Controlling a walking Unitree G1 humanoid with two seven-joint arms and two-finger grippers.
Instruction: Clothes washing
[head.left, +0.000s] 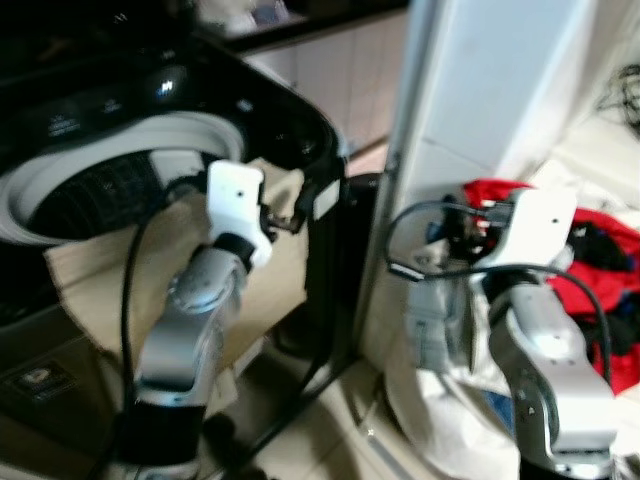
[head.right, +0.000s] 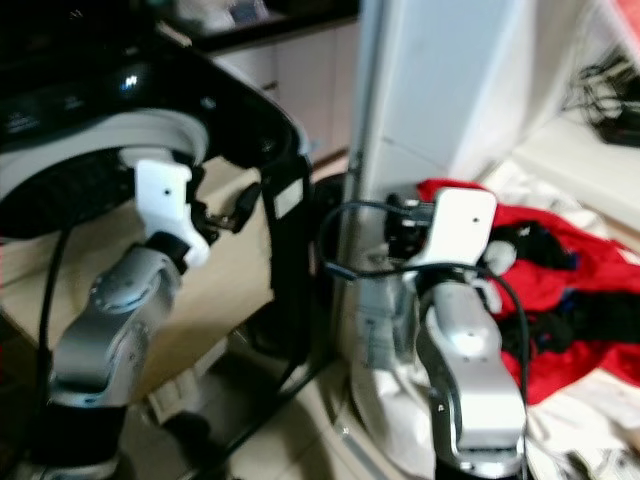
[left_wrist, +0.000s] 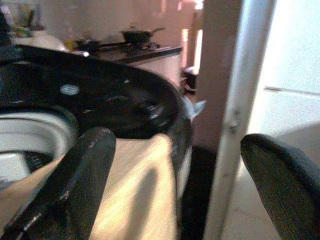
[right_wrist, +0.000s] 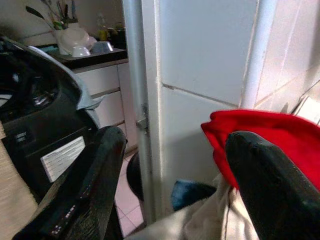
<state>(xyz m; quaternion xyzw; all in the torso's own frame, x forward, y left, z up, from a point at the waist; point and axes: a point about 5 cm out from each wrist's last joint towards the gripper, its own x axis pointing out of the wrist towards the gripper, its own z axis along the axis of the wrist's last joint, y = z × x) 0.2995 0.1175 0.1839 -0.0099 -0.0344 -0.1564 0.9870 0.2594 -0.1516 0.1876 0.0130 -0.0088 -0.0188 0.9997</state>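
A black top-loading washing machine (head.left: 260, 110) stands at the left, its lid up and its white-rimmed drum (head.left: 90, 190) showing. A beige cloth (head.left: 170, 250) hangs over the machine's front edge. My left gripper (left_wrist: 177, 145) is raised just past the machine's right corner, open, with nothing between its fingers (left_wrist: 75, 190). A red garment (head.left: 600, 260) lies on a pile at the right, over a whitish bag (head.left: 440, 400). My right gripper (right_wrist: 175, 140) is held out beside the red garment (right_wrist: 260, 130), open and holding nothing.
A white pillar or door frame (head.left: 480, 80) rises between the machine and the clothes pile. A black bin stands by the machine's side. Something blue (right_wrist: 192, 192) sits low by the pillar. A kitchen counter with a pan (left_wrist: 140, 35) is behind.
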